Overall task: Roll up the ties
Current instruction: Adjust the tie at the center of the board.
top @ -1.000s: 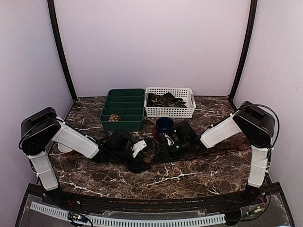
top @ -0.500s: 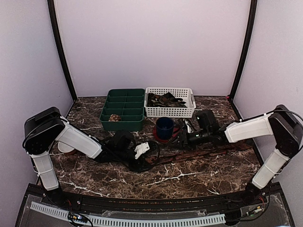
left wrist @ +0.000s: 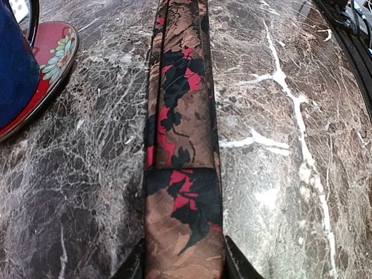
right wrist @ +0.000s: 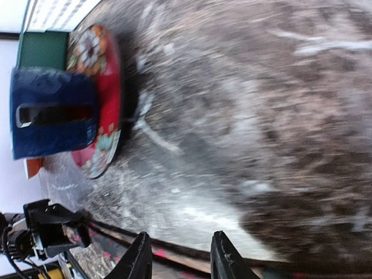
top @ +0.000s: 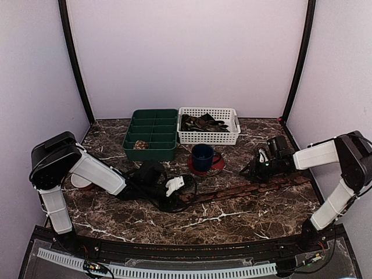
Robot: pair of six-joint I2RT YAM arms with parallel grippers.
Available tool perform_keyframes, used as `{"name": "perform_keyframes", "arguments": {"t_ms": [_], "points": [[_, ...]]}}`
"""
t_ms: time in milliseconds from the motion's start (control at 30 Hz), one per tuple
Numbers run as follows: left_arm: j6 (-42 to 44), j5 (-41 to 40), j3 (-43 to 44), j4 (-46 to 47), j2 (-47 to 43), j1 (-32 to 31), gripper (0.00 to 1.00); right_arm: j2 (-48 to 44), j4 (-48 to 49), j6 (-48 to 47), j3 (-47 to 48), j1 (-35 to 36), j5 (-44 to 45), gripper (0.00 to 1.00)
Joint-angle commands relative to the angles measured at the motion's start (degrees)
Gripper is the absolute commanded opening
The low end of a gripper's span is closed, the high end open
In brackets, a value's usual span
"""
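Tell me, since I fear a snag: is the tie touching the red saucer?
Apart. The left wrist view shows a strip of bare marble between the tie and the red saucer.

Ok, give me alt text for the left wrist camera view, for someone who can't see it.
A brown tie with red and black flowers lies straight up the middle of a marble table, its near end between the left gripper's fingertips. A blue mug on a red saucer sits upper left.
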Motion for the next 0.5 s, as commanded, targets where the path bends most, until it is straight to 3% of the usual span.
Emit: {"name": "perform_keyframes", "arguments": {"t_ms": [0,467], "points": [[1.14,1.71,-0.13,-4.34,2.14,-0.40,0.37,-1.88,-3.40,-1.52,-3.35,-4.28,3.13,0.34],[1.34,7.05,0.02,-3.81,1.24,-0.63,0.35,-11.47,-7.93,-2.18,-13.78,-7.92,5.88,0.35]]}}
